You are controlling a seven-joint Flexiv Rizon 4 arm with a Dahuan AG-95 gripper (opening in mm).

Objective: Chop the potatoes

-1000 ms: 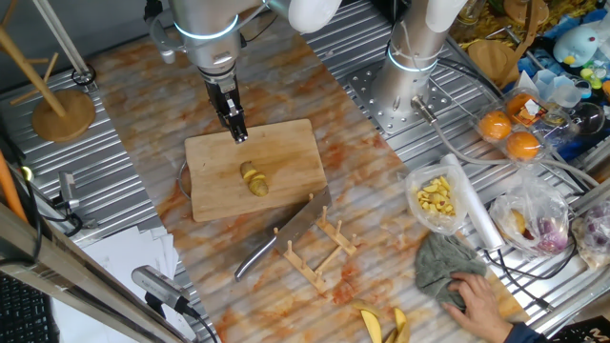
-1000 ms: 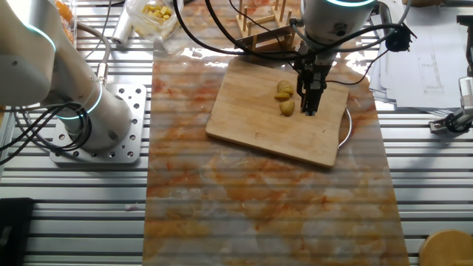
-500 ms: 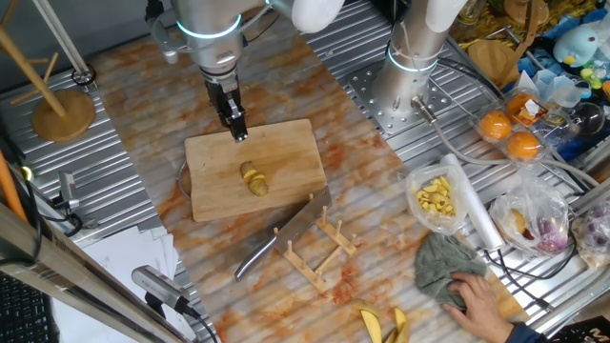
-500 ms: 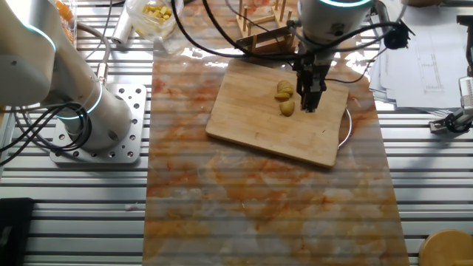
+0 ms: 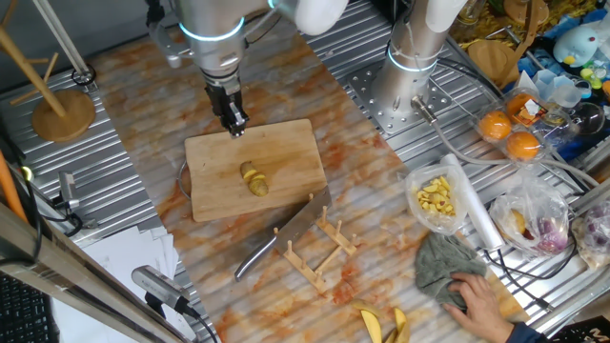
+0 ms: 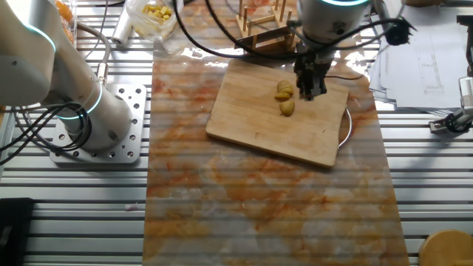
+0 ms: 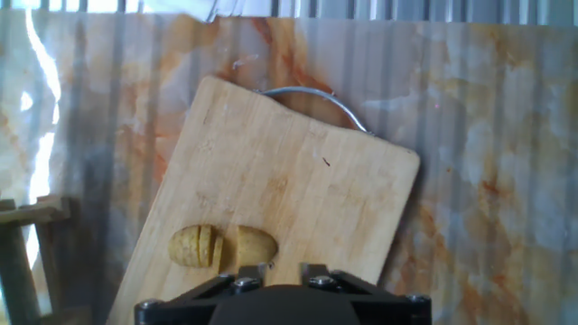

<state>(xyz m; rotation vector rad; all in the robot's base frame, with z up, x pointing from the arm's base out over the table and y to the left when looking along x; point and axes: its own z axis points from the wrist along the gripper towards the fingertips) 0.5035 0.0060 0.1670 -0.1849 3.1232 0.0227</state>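
gripper above board's far edge, fingers close together, nothing held | potatoes mid-board, part sliced, near but apart from gripper | knife on table beside board, blade against rack | human hand on grey cloth at table edge

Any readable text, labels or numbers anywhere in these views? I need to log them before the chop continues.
No legible text in any view.
Sheets of paper: faint printed lines, too small to read.
Cutting board, potatoes, knife and gripper: no markings visible.
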